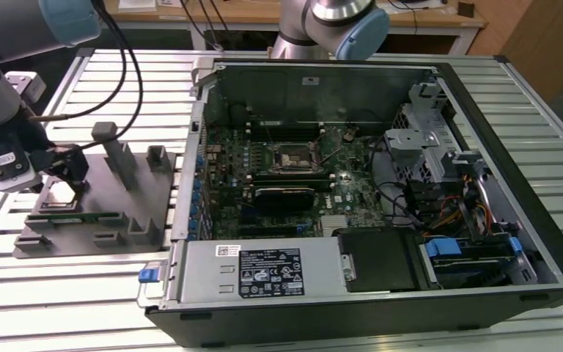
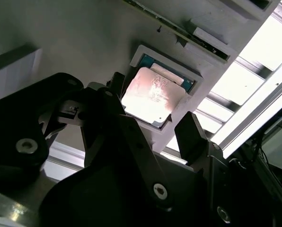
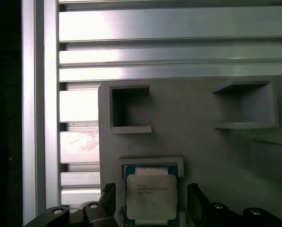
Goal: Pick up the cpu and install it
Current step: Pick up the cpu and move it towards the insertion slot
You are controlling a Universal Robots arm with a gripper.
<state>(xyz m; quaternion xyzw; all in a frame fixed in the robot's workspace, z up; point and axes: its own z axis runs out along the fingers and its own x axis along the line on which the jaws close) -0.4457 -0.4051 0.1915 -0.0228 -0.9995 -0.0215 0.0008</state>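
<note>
Here my gripper (image 3: 151,204) hangs right over the cpu (image 3: 150,195), jaws spread open, one finger (image 3: 196,201) on each side of it with a gap showing on both sides. The cpu lies flat, silver top up, in a shallow square pocket of the grey tray (image 1: 96,236). The tray sits on the slatted table (image 1: 86,308), at the exterior view's left of the open computer case (image 1: 516,220).

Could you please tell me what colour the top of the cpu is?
The cpu top is pale silver; clearest in the first wrist view.
</note>
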